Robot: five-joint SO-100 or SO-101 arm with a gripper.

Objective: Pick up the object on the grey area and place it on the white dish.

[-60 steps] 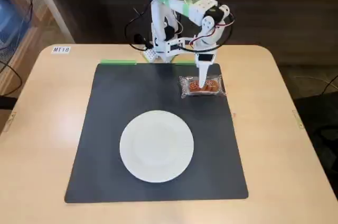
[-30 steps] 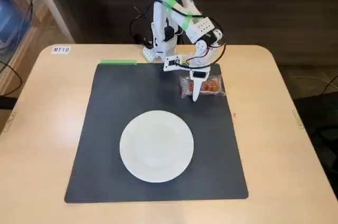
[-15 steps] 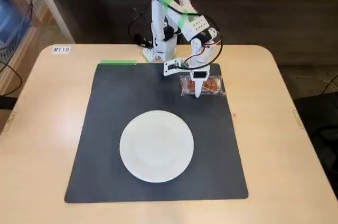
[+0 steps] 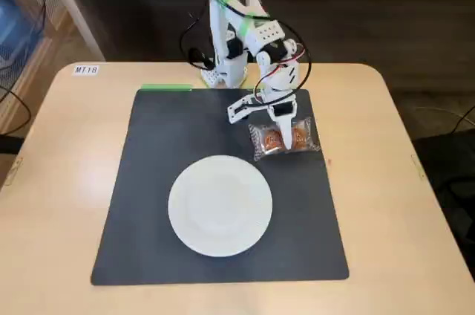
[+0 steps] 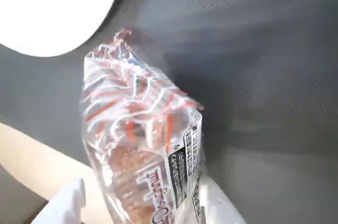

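Observation:
The object (image 4: 291,137), a small snack in a clear crinkly wrapper with orange-brown contents, hangs slightly tilted just above the grey area (image 4: 163,151), near its far right part. My gripper (image 4: 275,140) is shut on it from above. In the wrist view the object (image 5: 142,129) fills the middle, pinched between my white fingers (image 5: 66,203) at the bottom edge, with its shadow on the grey area (image 5: 264,49). The white dish (image 4: 220,205) lies empty on the mat, nearer the camera and to the left of the gripper; its rim shows at the wrist view's top left (image 5: 47,7).
The mat lies on a light wooden table (image 4: 59,181). The arm's base (image 4: 223,70) stands at the mat's far edge beside a strip of green tape (image 4: 165,88). A label (image 4: 85,70) sits far left. Cables and a desk are behind the table.
The gripper came down on the object, shut on it, and has now carried it a little toward the dish, tilted and off the mat.

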